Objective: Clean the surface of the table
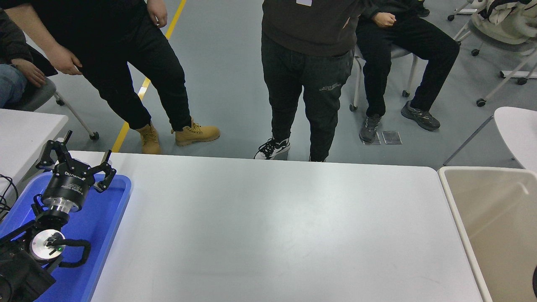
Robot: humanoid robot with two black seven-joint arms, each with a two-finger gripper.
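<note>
Table surface [277,226] bare white; left end effector [75,165] parked over blue tray [105,226], fingers spread.

A blue tray [107,235] lies at the lower left of the frame. A beige bin [495,226] fills the lower right. Along the top, two people [310,63] stand and two others sit on chairs.

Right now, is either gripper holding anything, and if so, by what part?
The right gripper holds a crumpled brown thing. The left gripper hangs open and empty over the blue tray. The right gripper is out of view.
</note>
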